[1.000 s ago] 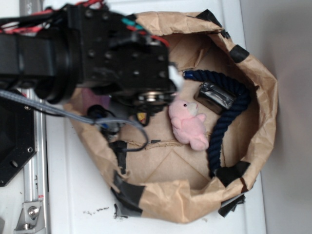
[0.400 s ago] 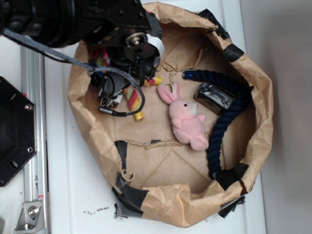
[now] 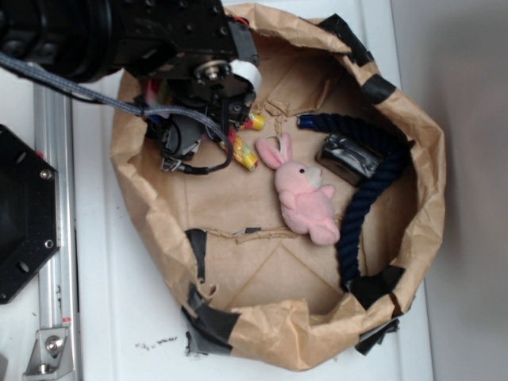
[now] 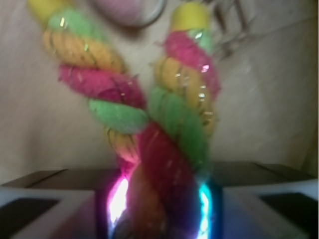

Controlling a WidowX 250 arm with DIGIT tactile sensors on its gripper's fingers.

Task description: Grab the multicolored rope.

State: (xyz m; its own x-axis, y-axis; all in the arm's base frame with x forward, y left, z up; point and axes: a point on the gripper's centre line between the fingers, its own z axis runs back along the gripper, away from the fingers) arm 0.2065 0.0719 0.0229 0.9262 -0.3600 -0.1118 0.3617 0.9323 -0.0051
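The multicolored rope (image 4: pixel 164 144) has slid toward the pink bunny (image 3: pixel 305 198), jaws of the gripper (image 4: pixel 159 209) clamped around its strands.

Container: a rolled-down brown paper bag (image 3: pixel 432 159), patched with black tape.
Toy: a pink bunny (image 3: pixel 303 194), lying mid-bag.
Cord: a dark navy rope (image 3: pixel 373 186), curving around a black taped block (image 3: pixel 349 157).

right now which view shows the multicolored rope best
The wrist view: the multicolored rope fills the frame, its two twisted strands running down between the fingers. The exterior view shows only its short ends poking out from under the arm.
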